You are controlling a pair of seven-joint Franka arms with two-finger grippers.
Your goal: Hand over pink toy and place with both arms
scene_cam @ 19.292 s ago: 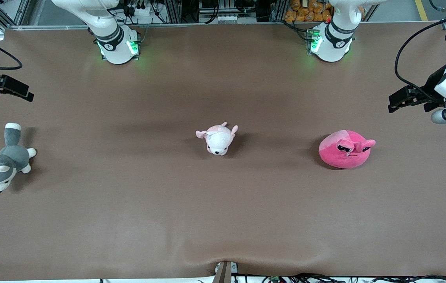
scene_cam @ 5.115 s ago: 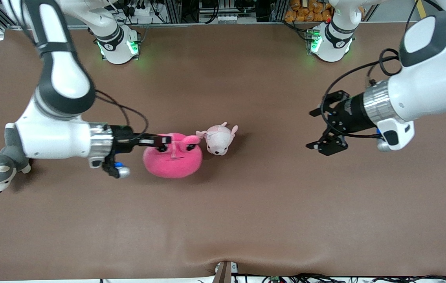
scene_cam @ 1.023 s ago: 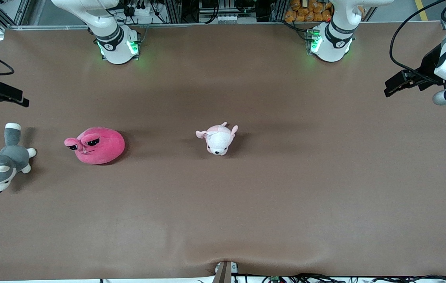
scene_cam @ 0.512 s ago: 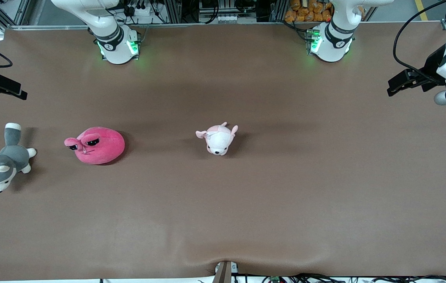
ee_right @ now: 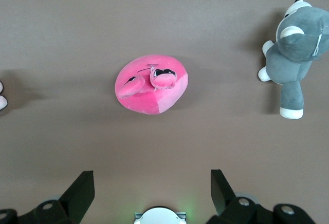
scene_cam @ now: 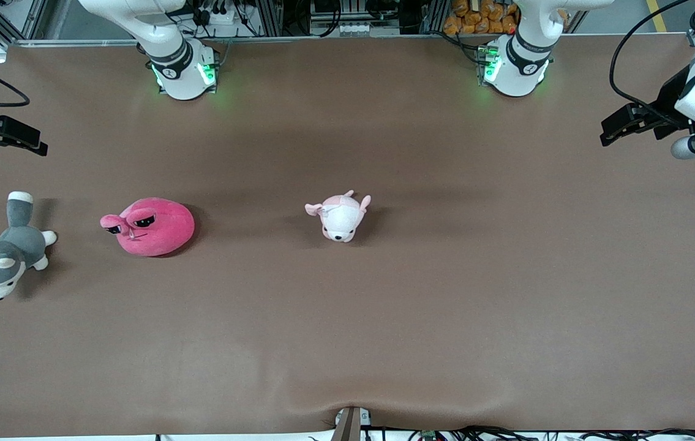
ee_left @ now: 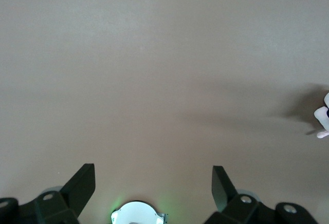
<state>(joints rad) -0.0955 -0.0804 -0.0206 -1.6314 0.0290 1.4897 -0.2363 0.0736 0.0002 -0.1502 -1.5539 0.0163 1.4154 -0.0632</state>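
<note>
Pink toy (scene_cam: 150, 226) unmoved on table; left hand (ee_left: 153, 183), right hand (ee_right: 152, 183) wide open, empty, barely shifted.

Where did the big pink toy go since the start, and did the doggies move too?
The pink toy went from the left arm's end of the table, past the puppy plush, to the right arm's end beside the husky plush. The right gripper let it go; both it and the left gripper are back at the table's ends, open. Neither doggy moved.
</note>
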